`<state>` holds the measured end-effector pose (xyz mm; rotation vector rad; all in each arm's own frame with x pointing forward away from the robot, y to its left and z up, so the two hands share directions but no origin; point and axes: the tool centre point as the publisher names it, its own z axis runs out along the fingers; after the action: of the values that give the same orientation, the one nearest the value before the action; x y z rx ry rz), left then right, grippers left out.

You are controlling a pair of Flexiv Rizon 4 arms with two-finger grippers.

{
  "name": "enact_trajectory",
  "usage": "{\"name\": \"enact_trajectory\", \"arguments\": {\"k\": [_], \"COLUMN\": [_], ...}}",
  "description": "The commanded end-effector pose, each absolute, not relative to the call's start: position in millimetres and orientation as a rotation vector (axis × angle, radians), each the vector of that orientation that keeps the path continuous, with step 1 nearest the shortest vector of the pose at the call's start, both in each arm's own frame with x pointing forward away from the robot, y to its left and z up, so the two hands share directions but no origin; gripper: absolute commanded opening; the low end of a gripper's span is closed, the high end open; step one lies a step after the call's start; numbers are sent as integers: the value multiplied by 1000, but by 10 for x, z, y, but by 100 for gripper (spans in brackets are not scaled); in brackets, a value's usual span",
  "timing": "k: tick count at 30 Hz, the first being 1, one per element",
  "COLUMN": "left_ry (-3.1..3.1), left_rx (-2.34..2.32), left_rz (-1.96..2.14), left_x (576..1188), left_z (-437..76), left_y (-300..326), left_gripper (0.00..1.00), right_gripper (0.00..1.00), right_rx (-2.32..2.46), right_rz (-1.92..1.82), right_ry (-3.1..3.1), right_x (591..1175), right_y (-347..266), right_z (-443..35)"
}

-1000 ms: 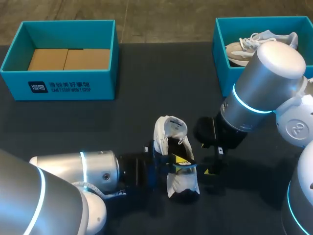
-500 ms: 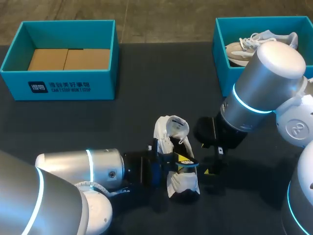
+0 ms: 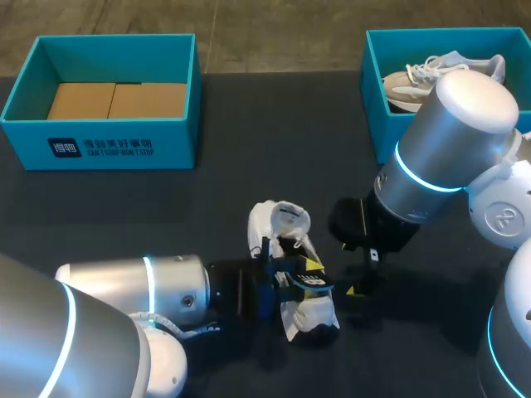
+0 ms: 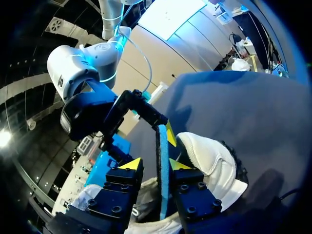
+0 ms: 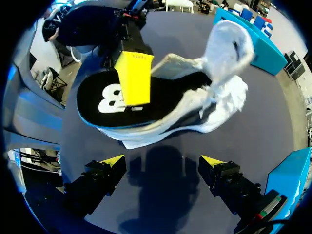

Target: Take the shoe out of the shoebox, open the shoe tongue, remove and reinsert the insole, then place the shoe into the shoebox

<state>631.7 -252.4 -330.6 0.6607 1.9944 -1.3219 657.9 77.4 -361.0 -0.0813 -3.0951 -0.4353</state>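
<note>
A white shoe (image 3: 290,257) lies on the dark table near the middle front, its tongue (image 5: 226,41) folded up. My left gripper (image 3: 299,278) reaches into the shoe from the left. Its fingers stand apart around the upright teal edge of the insole (image 4: 162,161), which rests against one finger with a gap to the other. From the right wrist view the insole (image 5: 105,105) is black with a white mark, and one yellow fingertip (image 5: 134,78) of the left gripper lies on it. My right gripper (image 5: 161,168) hangs open just right of the shoe, holding nothing.
A teal shoebox (image 3: 373,99) at the back right holds a second pale shoe (image 3: 440,70). Another teal box (image 3: 108,141) at the back left has brown cardboard inside. My right arm's large elbow (image 3: 456,124) overhangs the right box's front.
My left gripper's fingers have parted from their tight grip on the insole. The shoe's toe end has shifted slightly to the left. The right arm has not moved.
</note>
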Motion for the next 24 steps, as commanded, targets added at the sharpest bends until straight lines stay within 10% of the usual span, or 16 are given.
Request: {"name": "enact_trajectory", "arguments": {"k": [1,5,9,24], "left_ry": [1986,1987,1990,2053], "left_rx": [664,659,641,635], "left_rz": [-1328,-1322,-1303,-1208], "left_x": [6221,6213,6212,6425], "left_z": [-3279,-3261,-3239,-3483], "left_y": [-2410,-2401,-2407,-2402], "left_gripper": [38,32,0,0], "right_gripper": [100,100,100,100], "right_rx": [-80,-80,-80,-80], "right_rz": [-436,-436,-436,-436], "right_ry": [-3097,-3097,-3097,-3097], "right_x": [6569,6569,6569,6569], "right_y": [774,774,774,774], "right_z": [-3618,-3618,-3618,-3618]}}
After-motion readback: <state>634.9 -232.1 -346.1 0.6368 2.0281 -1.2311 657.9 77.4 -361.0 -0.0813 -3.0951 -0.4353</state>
